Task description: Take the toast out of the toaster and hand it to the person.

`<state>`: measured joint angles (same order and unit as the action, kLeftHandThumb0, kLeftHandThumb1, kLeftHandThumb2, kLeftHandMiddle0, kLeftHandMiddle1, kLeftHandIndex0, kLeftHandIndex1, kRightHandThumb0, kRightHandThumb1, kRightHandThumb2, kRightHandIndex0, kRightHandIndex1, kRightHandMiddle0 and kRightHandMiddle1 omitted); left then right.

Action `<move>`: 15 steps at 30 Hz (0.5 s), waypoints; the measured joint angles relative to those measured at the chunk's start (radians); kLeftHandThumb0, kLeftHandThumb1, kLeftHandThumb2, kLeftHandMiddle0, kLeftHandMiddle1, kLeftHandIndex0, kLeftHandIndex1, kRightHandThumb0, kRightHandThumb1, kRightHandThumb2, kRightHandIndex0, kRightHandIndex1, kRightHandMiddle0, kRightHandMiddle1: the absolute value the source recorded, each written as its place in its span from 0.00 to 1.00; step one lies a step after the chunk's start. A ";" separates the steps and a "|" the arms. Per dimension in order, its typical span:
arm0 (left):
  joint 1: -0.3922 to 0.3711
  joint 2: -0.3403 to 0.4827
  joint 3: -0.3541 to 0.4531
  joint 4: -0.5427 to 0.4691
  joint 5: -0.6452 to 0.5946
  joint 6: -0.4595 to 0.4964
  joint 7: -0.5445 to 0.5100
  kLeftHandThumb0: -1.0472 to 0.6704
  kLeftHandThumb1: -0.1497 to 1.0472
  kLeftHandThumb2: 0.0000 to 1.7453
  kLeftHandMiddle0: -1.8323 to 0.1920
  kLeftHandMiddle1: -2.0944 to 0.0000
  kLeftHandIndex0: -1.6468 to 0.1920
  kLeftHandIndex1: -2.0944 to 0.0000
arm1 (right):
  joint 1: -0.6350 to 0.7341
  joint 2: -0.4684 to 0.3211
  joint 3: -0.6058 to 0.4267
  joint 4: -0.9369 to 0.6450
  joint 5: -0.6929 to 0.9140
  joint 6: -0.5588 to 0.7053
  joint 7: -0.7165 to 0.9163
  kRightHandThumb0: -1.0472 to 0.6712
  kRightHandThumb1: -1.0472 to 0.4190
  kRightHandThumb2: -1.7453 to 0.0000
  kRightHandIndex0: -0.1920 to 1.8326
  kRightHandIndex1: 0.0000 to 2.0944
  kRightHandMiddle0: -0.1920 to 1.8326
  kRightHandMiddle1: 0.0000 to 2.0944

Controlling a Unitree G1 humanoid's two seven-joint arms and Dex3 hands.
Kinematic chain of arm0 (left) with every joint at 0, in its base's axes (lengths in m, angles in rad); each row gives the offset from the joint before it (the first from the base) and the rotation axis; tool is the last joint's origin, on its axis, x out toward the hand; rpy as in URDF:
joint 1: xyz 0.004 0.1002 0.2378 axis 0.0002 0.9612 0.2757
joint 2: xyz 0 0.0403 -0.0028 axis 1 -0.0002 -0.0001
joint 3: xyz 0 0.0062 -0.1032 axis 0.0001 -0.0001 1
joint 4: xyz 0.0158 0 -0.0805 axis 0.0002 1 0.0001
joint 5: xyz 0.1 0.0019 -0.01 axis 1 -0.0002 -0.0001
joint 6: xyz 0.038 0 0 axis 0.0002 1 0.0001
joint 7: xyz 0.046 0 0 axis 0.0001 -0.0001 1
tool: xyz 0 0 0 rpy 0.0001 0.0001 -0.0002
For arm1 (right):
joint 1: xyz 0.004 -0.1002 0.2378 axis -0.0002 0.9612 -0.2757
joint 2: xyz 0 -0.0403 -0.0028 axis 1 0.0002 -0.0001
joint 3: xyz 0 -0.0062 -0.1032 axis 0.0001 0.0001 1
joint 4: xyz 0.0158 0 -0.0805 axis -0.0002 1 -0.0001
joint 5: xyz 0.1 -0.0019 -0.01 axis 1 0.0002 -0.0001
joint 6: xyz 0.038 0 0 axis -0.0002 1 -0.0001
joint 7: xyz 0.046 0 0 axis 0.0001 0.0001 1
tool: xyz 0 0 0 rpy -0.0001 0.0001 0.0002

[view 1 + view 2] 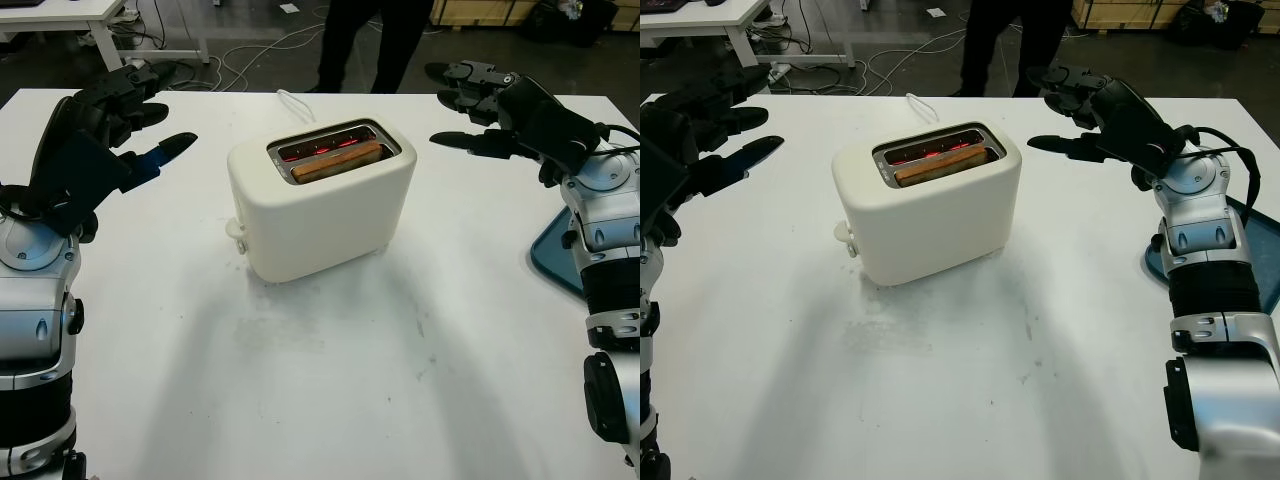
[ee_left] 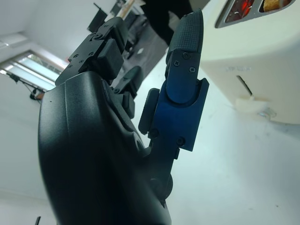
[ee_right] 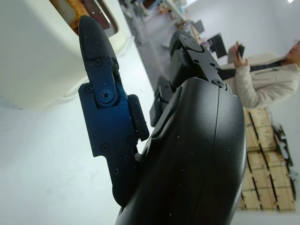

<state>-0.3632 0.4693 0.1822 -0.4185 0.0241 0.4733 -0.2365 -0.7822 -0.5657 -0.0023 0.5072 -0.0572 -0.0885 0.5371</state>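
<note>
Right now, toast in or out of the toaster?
In. The toast sits in the near slot of the toaster, top edge showing. Left hand and right hand are open, either side.

One toaster (image 1: 320, 205), one toast (image 1: 337, 161)

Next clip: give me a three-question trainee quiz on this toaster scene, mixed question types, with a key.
1. True or false: the toast sits in a slot of the toaster.
2. Which holds the toast: A) left hand B) right hand C) neither?
3. Fill in: the blue tray lies at the table's ____ edge, by one of the robot's arms.

Key: 1 true. 2 C, both hands are open beside the toaster. 3 right.
</note>
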 measured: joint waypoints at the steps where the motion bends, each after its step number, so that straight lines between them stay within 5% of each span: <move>1: 0.000 0.000 0.000 0.000 0.000 0.000 0.000 0.24 0.89 0.07 0.81 0.69 0.65 1.00 | 0.000 0.000 0.000 0.000 0.000 0.000 0.000 0.20 0.09 0.95 0.24 0.01 0.25 0.00; 15: -0.023 -0.015 -0.011 0.006 0.000 0.004 0.000 0.23 0.89 0.07 0.84 0.67 0.65 1.00 | -0.004 0.004 0.001 0.041 0.000 -0.056 0.008 0.18 0.09 0.93 0.26 0.02 0.26 0.00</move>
<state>-0.3864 0.4548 0.1716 -0.4127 0.0241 0.4769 -0.2365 -0.7866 -0.5622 -0.0008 0.5486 -0.0572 -0.1444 0.5447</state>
